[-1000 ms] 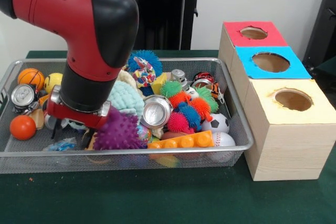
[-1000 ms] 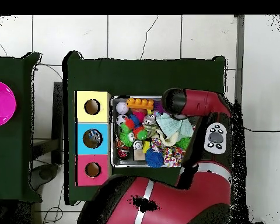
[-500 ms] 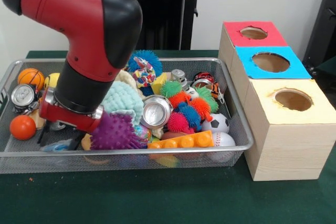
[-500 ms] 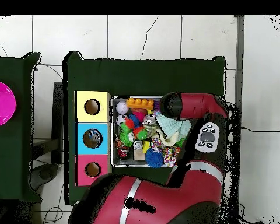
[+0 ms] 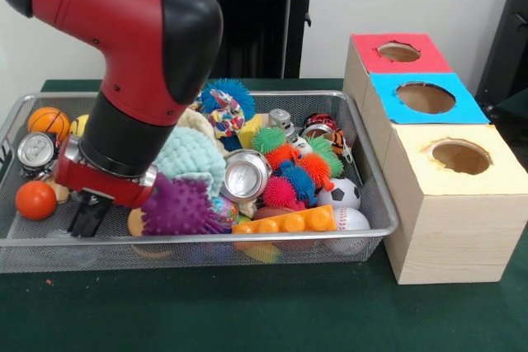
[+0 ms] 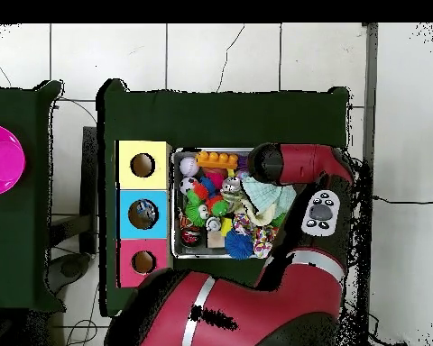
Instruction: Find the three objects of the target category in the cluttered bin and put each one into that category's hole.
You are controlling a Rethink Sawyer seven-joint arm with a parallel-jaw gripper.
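The claw (image 5: 89,215), apparently closed with nothing visible in it, sat low beside the purple spiky ball (image 5: 181,207) in the cluttered bin (image 5: 375,204); no bottle showed, the blue hole (image 5: 425,97) well beyond that ball.

In the front view the arm (image 5: 132,63) covers the left-middle of the cluttered bin (image 5: 198,241), and the toys behind it cannot be made out. The gripper (image 5: 87,216) shows only as a dark mass below the red wrist, sunk among the toys just left of the purple spiky ball (image 5: 180,206) — whether it is parted or closed cannot be told. In the overhead view the arm (image 6: 297,167) hides the bin's right end (image 6: 247,257) — the gripper is hidden there.
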